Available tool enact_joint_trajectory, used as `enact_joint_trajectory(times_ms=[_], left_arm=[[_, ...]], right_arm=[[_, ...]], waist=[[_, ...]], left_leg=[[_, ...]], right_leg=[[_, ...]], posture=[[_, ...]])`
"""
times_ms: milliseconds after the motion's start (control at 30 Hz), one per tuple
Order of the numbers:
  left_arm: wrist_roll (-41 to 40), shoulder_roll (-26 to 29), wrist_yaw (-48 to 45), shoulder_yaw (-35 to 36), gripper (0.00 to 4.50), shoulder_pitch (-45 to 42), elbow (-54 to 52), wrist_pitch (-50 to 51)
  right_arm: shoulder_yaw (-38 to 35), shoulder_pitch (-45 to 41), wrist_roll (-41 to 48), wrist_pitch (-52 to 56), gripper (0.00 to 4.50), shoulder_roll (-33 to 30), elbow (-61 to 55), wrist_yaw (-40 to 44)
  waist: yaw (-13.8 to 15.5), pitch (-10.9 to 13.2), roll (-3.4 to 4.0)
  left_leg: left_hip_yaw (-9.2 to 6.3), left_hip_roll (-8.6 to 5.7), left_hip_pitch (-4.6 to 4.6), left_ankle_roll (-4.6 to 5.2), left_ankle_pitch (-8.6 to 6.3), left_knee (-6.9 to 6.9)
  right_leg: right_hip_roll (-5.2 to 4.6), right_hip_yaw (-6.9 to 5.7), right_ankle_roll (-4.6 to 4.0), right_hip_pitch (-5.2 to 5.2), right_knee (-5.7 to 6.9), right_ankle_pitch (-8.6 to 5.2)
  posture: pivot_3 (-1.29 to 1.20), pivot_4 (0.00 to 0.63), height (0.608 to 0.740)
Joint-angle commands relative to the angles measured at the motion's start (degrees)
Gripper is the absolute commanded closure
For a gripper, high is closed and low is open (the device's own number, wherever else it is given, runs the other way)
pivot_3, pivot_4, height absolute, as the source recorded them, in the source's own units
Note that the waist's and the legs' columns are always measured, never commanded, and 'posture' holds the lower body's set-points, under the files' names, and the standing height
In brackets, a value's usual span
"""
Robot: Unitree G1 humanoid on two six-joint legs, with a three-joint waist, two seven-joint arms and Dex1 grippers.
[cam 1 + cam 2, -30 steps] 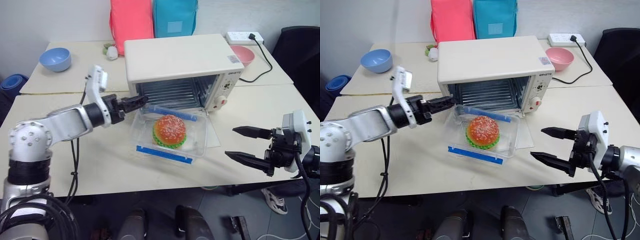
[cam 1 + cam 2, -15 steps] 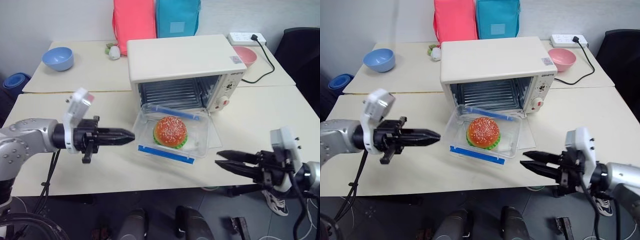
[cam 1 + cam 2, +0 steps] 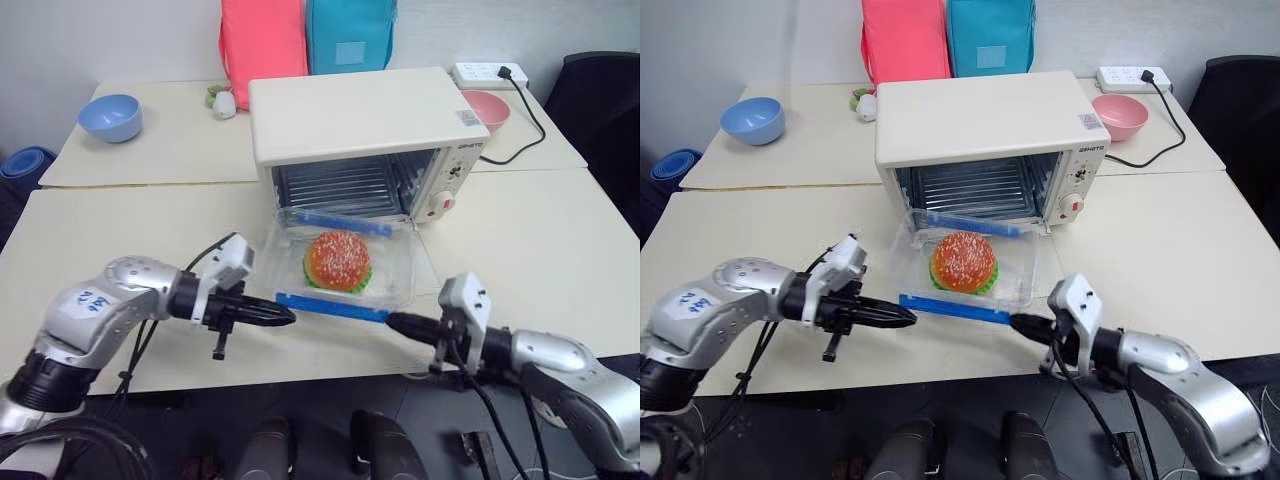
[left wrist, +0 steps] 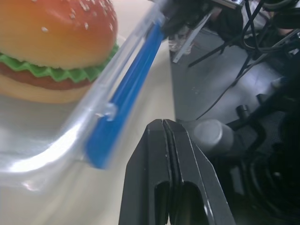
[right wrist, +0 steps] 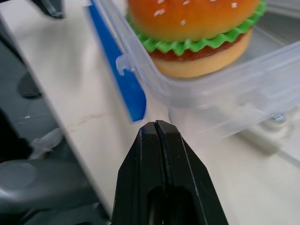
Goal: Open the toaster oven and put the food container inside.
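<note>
The cream toaster oven stands open at mid-table, its wire rack showing. Right in front of its opening sits the clear food container with a toy burger inside and a blue clip strip along its near side. My left gripper is shut and empty, with its tips just off the strip's left end. My right gripper is shut and empty too, pointing at the strip's right end. In the wrist views, the left gripper and the right gripper each face a near corner of the container from close by.
A blue bowl sits at the far left and a pink bowl behind the oven's right side. A power strip and its black cable lie at the back right. Pink and teal bags stand behind. The table's front edge runs just under both grippers.
Both grippers have shut and come down and inward, from wide apart to the container's near corners. The left one left the oven's opening and rolled over.
</note>
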Motion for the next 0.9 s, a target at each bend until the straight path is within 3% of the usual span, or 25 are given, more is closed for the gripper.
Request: enact_joint_trajectory(times_ms=[33,300,767,900], left_arm=[[3.6,-4.1,3.1,-0.4,4.50,-3.1,2.6,-1.6],[8.8,-13.7,10.3,2.0,4.50,-7.2,8.5,-4.1],[13.4,-20.9,19.4,7.4,4.50,-13.3,15.8,-6.9],[6.8,-14.1,12.0,12.2,3.62,-9.0,7.0,-3.1]], right_arm=[[-0.5,-2.7,-2.2,-2.8,4.48,1.3,2.2,-0.4],[0.9,-10.8,-8.1,-6.7,4.48,5.4,10.7,-1.7],[4.7,-29.9,-18.4,-16.3,4.48,19.0,33.3,-4.5],[3.3,-25.8,-16.2,-12.7,4.50,14.8,25.8,-0.9]], waist=[[0.1,0.0,0.00],[-0.2,0.0,0.00],[-1.0,0.0,0.00],[-1.5,0.0,0.00]], left_leg=[[-0.01,0.00,-0.02,0.00,0.00,0.00],[0.06,-0.03,-0.02,0.02,0.00,0.22],[0.33,-0.06,-0.04,-0.19,0.18,0.28],[0.35,-0.04,-0.14,-0.23,0.11,0.25]], right_leg=[[0.03,-0.02,0.01,-0.01,0.02,0.00],[0.19,-0.07,0.10,-0.01,0.26,0.05],[0.29,-0.18,0.13,-0.26,0.85,0.07],[0.18,-0.11,0.13,-0.39,0.83,0.07]], posture=[[0.00,0.150,0.740],[0.00,0.150,0.740],[0.00,0.150,0.740],[0.00,0.150,0.740]])
